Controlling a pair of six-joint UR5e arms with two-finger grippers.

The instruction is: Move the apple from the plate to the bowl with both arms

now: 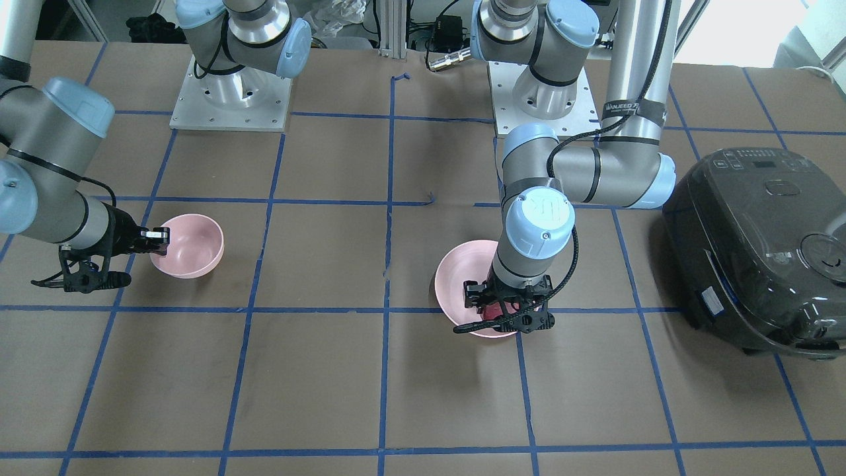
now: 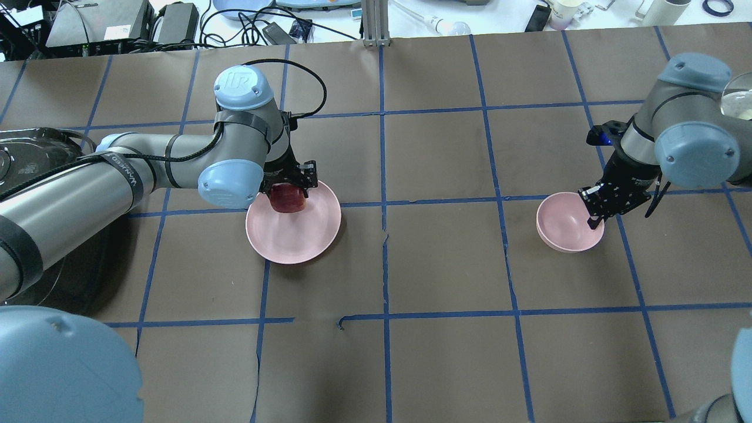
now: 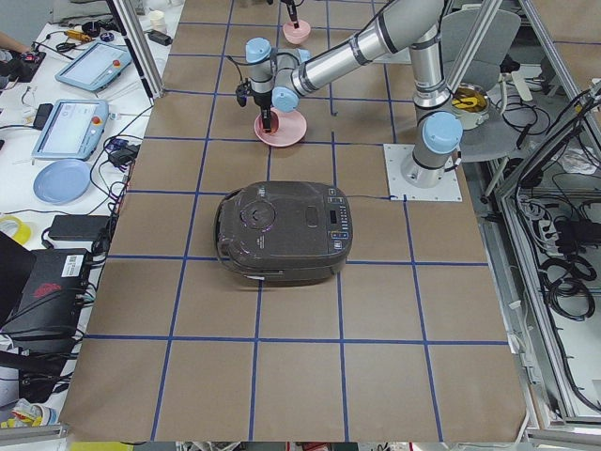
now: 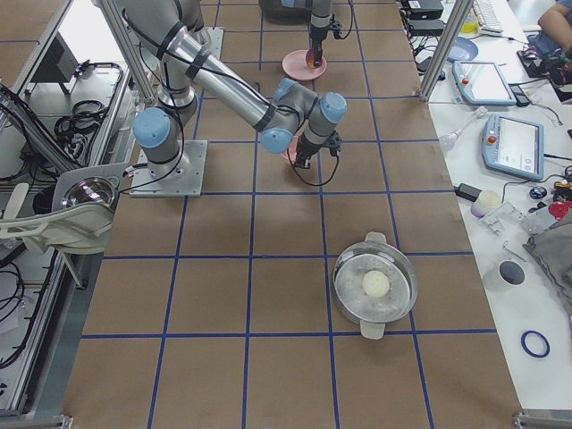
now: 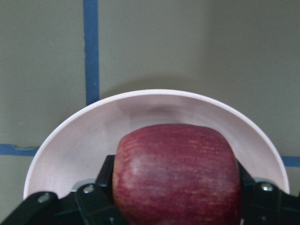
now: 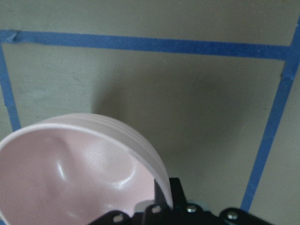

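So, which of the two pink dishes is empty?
The bowl, the small deep one at the right gripper: nothing inside. The wide plate has the apple over it, in the left gripper.

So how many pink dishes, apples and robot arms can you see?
Pink dishes: 2, the plate and the bowl
Apples: 1, the apple
Robot arms: 2, the left arm and the right arm
Total: 5
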